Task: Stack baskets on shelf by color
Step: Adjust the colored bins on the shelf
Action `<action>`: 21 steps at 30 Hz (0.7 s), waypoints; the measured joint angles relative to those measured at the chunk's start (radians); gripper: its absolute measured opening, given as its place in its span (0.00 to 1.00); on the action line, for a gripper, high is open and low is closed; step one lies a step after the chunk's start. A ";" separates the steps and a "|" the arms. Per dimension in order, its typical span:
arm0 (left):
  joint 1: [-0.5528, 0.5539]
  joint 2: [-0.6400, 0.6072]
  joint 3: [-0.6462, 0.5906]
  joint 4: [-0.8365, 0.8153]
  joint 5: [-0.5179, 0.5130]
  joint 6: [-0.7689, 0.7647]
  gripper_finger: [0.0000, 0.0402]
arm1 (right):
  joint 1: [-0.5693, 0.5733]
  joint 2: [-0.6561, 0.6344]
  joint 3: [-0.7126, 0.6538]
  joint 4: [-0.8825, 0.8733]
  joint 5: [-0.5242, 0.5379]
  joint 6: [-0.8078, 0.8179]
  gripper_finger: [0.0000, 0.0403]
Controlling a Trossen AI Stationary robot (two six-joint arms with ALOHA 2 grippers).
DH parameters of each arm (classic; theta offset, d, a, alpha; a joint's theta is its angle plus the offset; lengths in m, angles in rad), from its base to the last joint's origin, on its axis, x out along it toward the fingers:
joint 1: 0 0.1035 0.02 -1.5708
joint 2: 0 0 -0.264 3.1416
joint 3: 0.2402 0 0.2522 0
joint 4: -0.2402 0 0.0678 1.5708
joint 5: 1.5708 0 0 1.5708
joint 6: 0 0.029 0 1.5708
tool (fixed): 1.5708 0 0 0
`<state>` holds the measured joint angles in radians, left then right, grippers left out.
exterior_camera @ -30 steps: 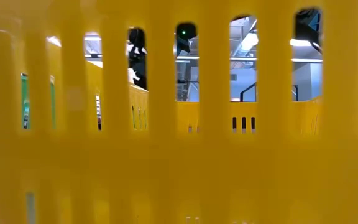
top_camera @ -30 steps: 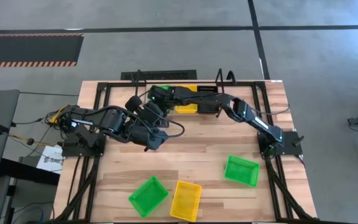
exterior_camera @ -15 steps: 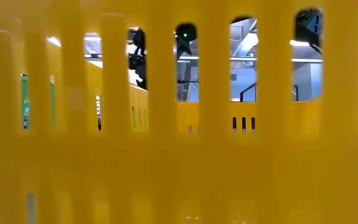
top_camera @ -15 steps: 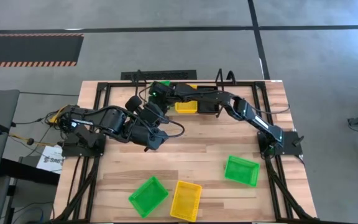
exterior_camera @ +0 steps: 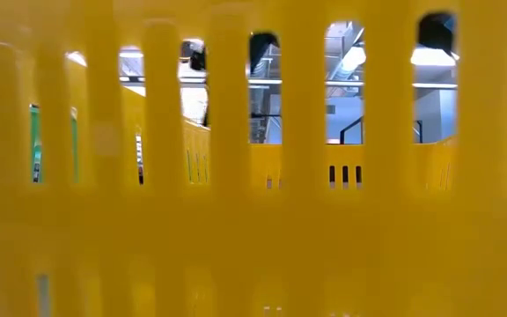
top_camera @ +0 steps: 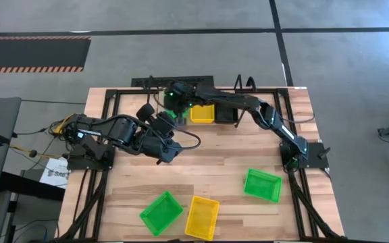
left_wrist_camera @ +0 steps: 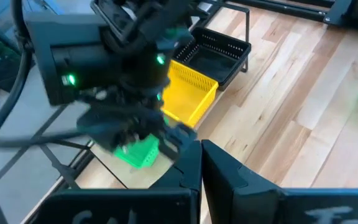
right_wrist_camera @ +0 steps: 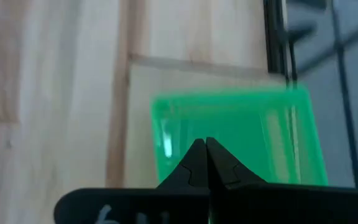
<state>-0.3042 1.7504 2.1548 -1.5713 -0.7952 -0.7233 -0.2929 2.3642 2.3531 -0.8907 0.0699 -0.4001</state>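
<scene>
The right arm reaches across the far edge of the tabletop [top_camera: 208,162] to the left part of the shelf [top_camera: 225,115], and the right tool [right_wrist_camera: 206,163] hangs over a green basket [right_wrist_camera: 235,134] that sits there; its two dark fingertips are pressed together with nothing between them, and in the right wrist view they meet over the inside of that basket, though whether they touch it cannot be told. From above, that basket shows only as a small green patch [top_camera: 175,99] under the arm. Just right of it on the shelf sits a yellow basket [top_camera: 202,113], and right of that a black basket [left_wrist_camera: 219,55], seen plainly in the left wrist view. The left arm lies over the left-middle of the tabletop, well short of the shelf, with the left tool [left_wrist_camera: 201,158] pointing toward the shelf; its fingers are pressed together and hold nothing. Three more baskets lie loose near the front edge: a green one at front left [top_camera: 161,212], a yellow one just beside it [top_camera: 202,217], and another green one to the right [top_camera: 262,185], apart from the other two. The low view is almost filled by the slotted wall of the front yellow basket [exterior_camera: 253,229].
</scene>
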 joint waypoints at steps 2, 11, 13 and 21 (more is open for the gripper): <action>0.000 0.000 0.000 0.000 0.007 0.000 0.00 | -0.020 0.007 0.000 -0.042 -0.002 0.007 0.00; 0.000 0.000 0.000 0.000 0.015 0.001 0.00 | -0.054 0.043 -0.001 -0.066 -0.017 0.001 0.00; 0.000 0.000 0.000 0.000 0.015 0.001 0.00 | -0.057 0.046 -0.002 -0.070 -0.026 -0.001 0.00; 0.000 0.000 0.000 0.000 0.015 0.001 0.00 | -0.036 0.045 -0.002 -0.042 -0.047 0.019 0.00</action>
<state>-0.3042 1.7504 2.1548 -1.5711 -0.7803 -0.7223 -0.3293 2.4096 2.3512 -0.9332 0.0229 -0.3816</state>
